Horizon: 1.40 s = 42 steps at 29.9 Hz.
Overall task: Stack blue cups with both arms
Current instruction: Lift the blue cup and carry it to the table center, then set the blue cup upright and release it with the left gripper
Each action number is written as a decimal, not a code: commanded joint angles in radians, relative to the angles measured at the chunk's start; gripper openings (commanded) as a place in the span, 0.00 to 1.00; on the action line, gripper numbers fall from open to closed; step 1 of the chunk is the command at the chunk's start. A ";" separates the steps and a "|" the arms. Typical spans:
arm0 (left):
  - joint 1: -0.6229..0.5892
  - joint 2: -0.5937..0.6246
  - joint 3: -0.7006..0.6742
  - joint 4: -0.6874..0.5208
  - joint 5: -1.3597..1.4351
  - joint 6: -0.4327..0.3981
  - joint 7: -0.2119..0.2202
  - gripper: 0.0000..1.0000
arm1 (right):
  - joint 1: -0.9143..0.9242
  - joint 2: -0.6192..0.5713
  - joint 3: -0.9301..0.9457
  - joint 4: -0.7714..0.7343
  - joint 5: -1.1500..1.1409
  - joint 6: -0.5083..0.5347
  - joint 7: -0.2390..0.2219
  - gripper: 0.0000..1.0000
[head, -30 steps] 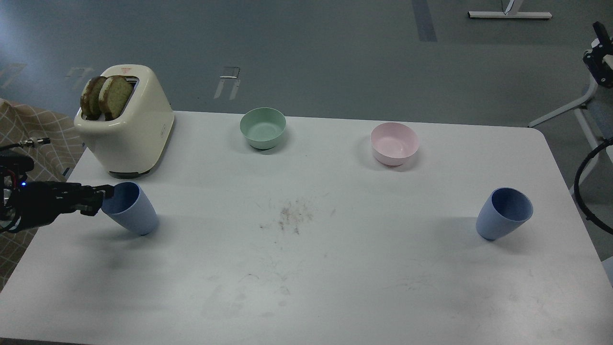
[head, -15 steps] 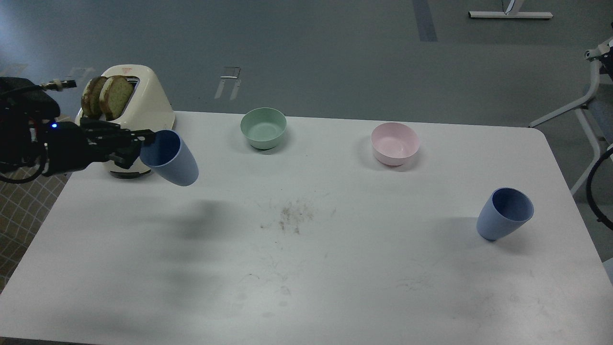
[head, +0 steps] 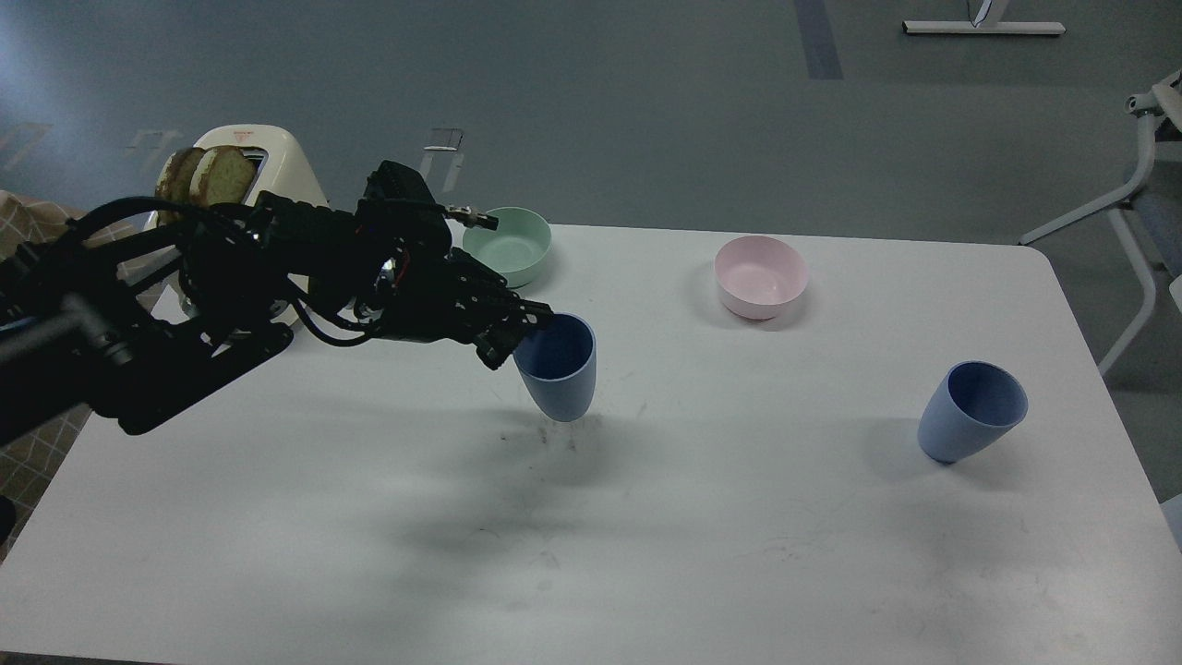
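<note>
Cup number one hangs over the middle of the table, pinched at its near rim by the left gripper; its base seems just clear of the surface, though the view hardly settles that. It stands mouth up, long axis near vertical. The second blue cup rests well apart near the right edge, leaning in this view with its mouth towards the upper right. Nothing is stacked yet: one cup lifted, the other untouched, and the right gripper is out of sight. Nesting remains.
</note>
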 commanded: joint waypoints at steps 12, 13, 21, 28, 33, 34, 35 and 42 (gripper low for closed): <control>-0.038 -0.178 0.081 0.221 0.010 0.002 0.000 0.00 | -0.041 -0.003 0.024 0.016 0.000 0.000 0.000 1.00; -0.038 -0.178 0.081 0.224 0.010 0.004 0.000 0.00 | -0.041 -0.003 0.024 0.014 0.000 0.000 0.000 1.00; -0.044 -0.214 0.081 0.310 0.010 0.019 0.000 0.00 | -0.043 0.001 0.024 0.014 0.000 0.000 0.000 1.00; -0.061 -0.216 0.078 0.313 0.010 0.019 0.000 0.00 | -0.046 0.000 0.024 0.014 0.000 0.000 0.000 1.00; -0.083 -0.211 0.078 0.310 0.010 0.019 0.000 0.00 | -0.046 0.000 0.024 0.014 0.000 0.000 0.000 1.00; -0.084 -0.210 0.078 0.307 0.010 0.019 0.000 0.00 | -0.046 0.000 0.024 0.014 0.000 0.000 0.000 1.00; -0.087 -0.210 0.078 0.307 0.010 0.019 0.000 0.00 | -0.046 0.000 0.024 0.014 0.000 0.000 0.000 1.00; -0.083 -0.211 0.079 0.311 0.010 0.021 0.000 0.00 | -0.052 0.000 0.024 0.014 0.000 0.000 0.000 1.00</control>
